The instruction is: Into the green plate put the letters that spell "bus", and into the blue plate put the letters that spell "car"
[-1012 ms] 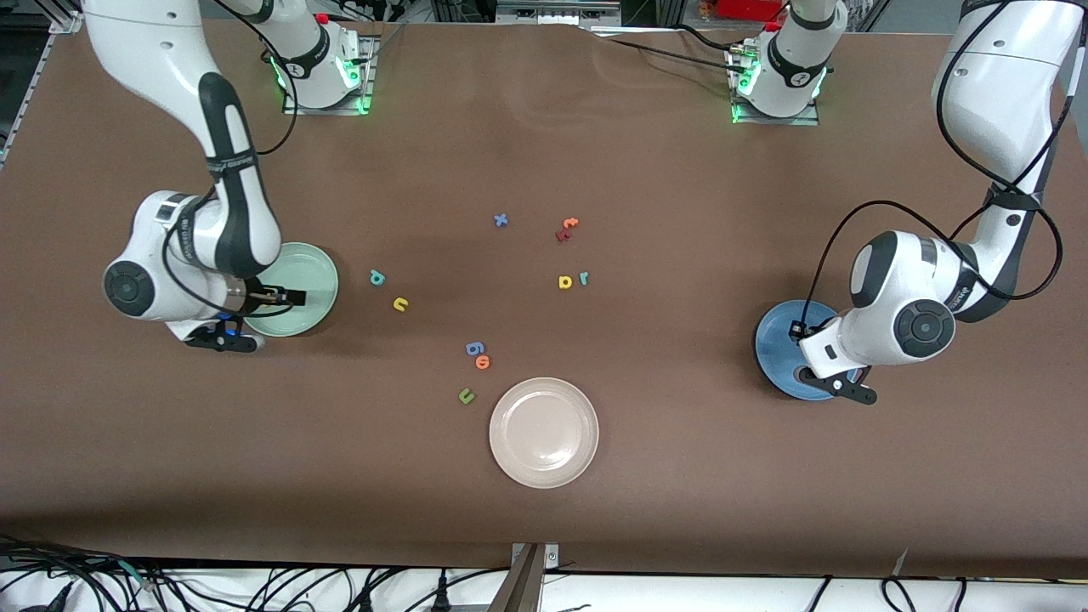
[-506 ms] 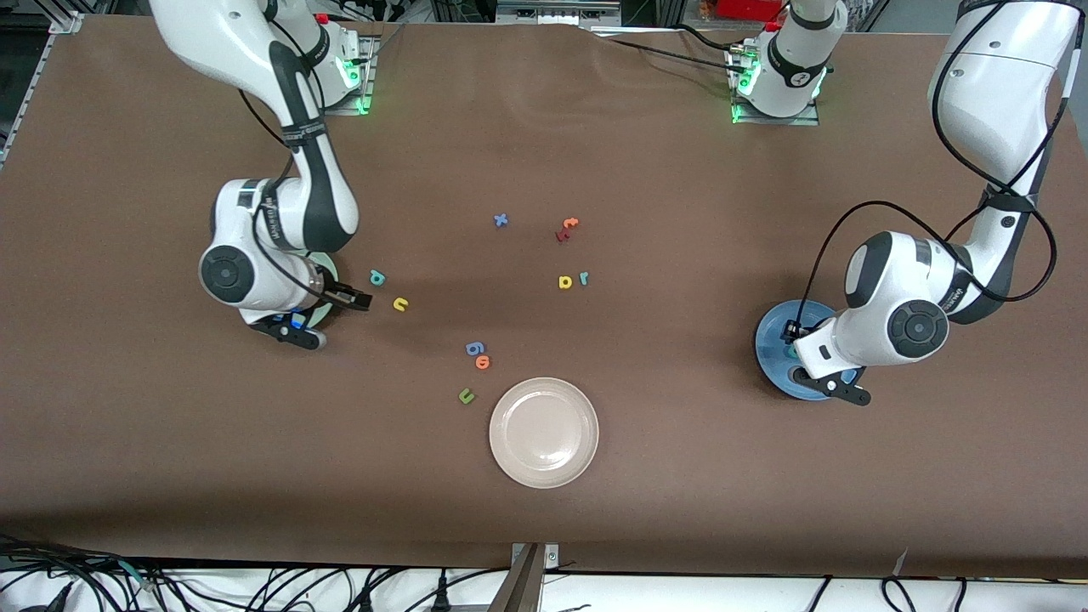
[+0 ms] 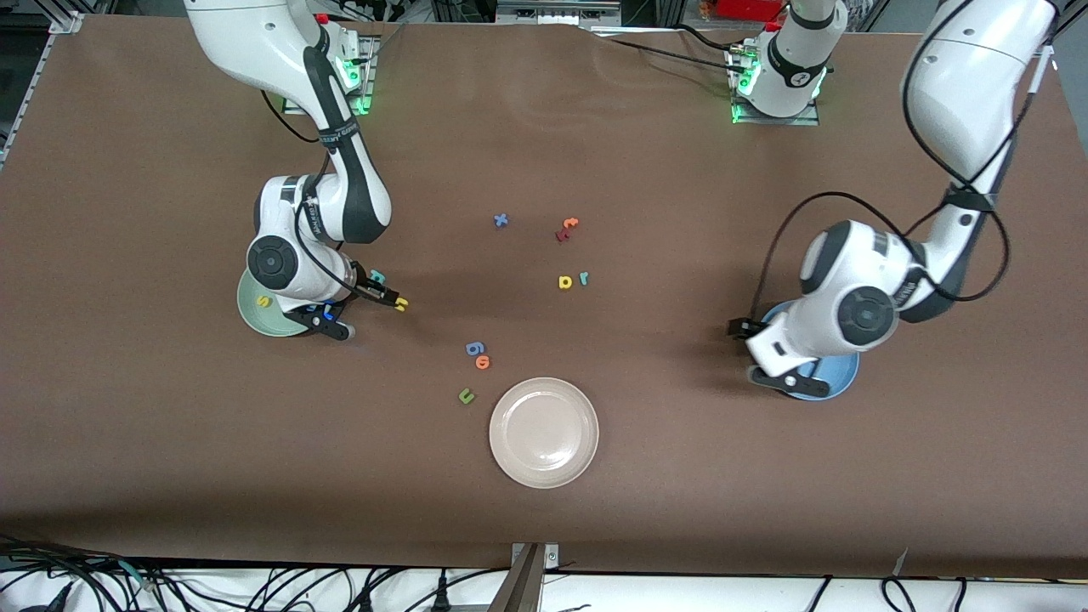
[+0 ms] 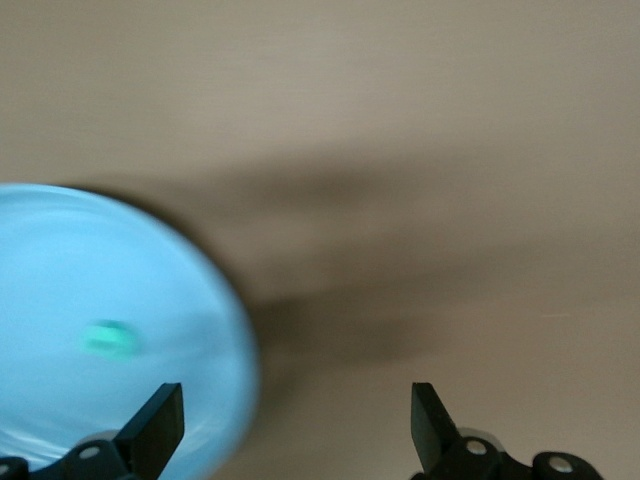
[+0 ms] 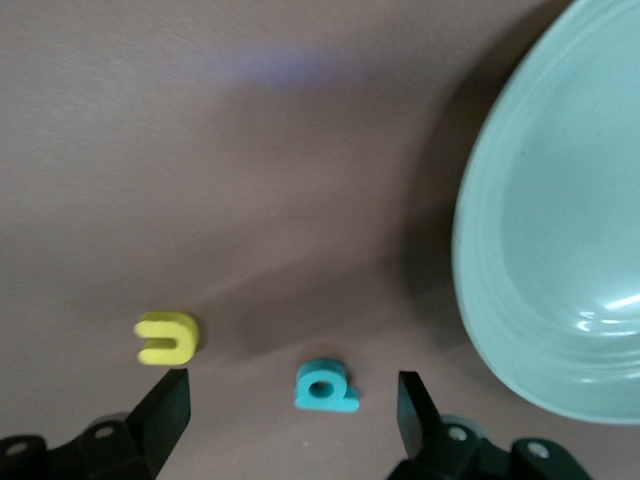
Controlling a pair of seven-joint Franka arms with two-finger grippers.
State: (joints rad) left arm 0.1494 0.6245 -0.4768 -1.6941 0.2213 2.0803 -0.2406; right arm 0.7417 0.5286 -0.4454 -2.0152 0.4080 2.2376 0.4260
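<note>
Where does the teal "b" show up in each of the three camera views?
Front view: teal "b" on the table beside the green plate, half hidden by the right end effector.
Right wrist view: teal "b" between the fingertips.
Left wrist view: not in it.
Shared landmark: yellow "u" beside it.

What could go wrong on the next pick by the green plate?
The teal b and yellow u lie close together under the open right gripper, so closing could catch or nudge both. The green plate is right beside the b, so a low approach might bump its rim and shift the yellow s lying in it.
</note>
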